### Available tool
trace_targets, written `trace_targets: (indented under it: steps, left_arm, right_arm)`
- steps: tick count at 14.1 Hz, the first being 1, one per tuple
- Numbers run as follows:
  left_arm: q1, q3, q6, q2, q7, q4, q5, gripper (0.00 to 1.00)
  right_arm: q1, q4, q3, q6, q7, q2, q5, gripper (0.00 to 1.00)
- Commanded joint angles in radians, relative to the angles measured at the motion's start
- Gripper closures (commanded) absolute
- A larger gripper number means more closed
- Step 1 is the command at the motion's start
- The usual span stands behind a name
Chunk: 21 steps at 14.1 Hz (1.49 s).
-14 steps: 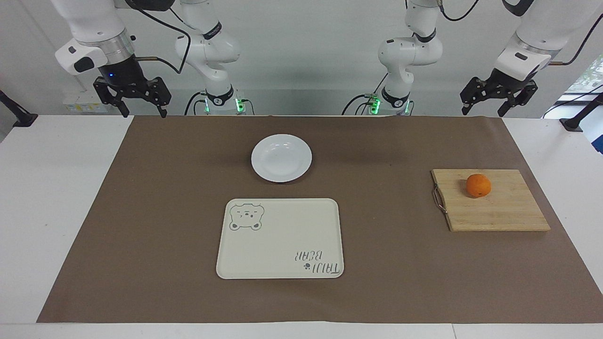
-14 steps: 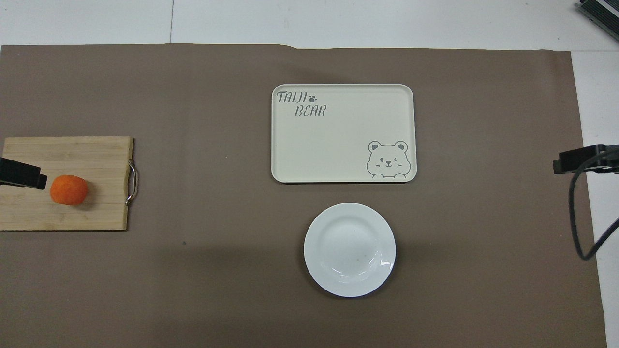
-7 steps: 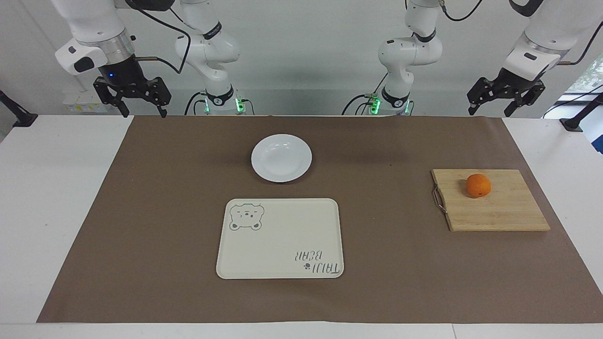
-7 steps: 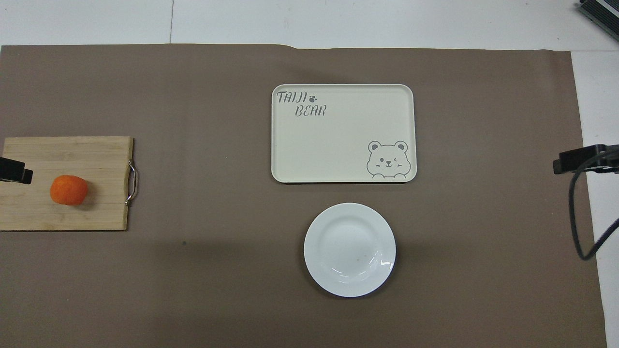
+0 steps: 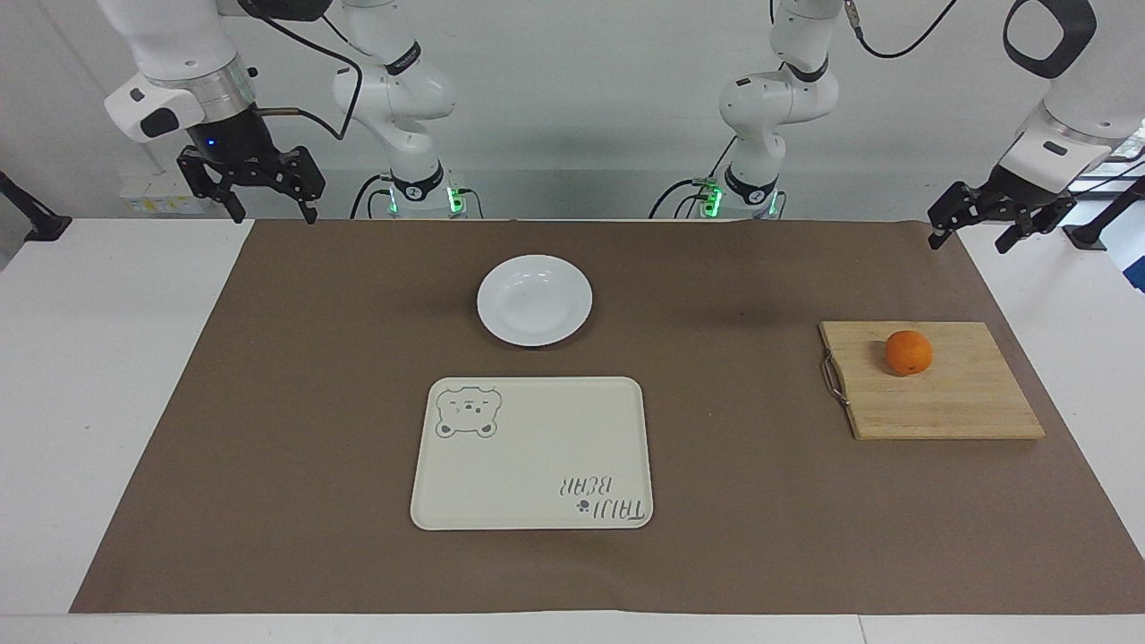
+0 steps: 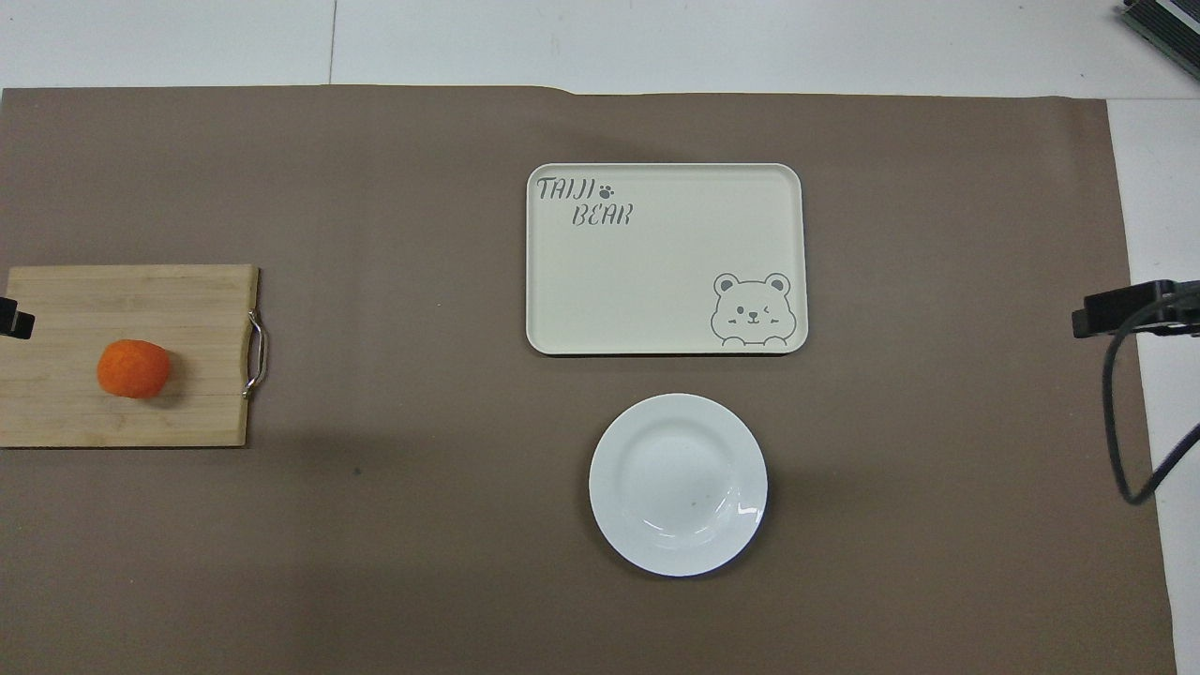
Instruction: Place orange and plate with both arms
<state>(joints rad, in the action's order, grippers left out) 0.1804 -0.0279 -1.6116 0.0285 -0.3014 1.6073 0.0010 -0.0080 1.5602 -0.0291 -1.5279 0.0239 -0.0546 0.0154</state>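
The orange (image 5: 909,352) (image 6: 133,368) rests on a wooden cutting board (image 5: 948,407) (image 6: 141,300) toward the left arm's end of the table. The white plate (image 5: 534,300) (image 6: 678,484) lies on the brown mat in the middle, nearer to the robots than the cream bear tray (image 5: 531,453) (image 6: 656,272). My left gripper (image 5: 971,241) hangs open and empty in the air over the mat's edge at the left arm's end, well apart from the orange. My right gripper (image 5: 273,213) hangs open and empty over the mat's corner at the right arm's end, where the right arm waits.
A brown mat (image 5: 760,519) covers most of the white table (image 5: 98,402). The board has a metal handle (image 5: 833,379) on its side toward the tray. A black cable (image 6: 1120,422) hangs by the right gripper.
My left gripper has swung outward toward the left arm's end of the table, away from the orange and board. The right arm, orange, plate and tray have not moved.
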Motion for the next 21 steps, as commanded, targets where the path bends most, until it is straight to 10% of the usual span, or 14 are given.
trace_targets:
  steps: [1, 21]
  left_arm:
    - [0.039, -0.009, -0.091, -0.007, -0.047, 0.086, 0.008, 0.0]
    - [0.091, -0.009, -0.655, 0.108, -0.176, 0.536, 0.007, 0.0]
  right_arm:
    - [-0.009, 0.017, 0.008, 0.006, -0.013, -0.021, -0.008, 0.0]
    - [0.002, 0.017, 0.014, 0.003, -0.004, -0.054, 0.002, 0.0]
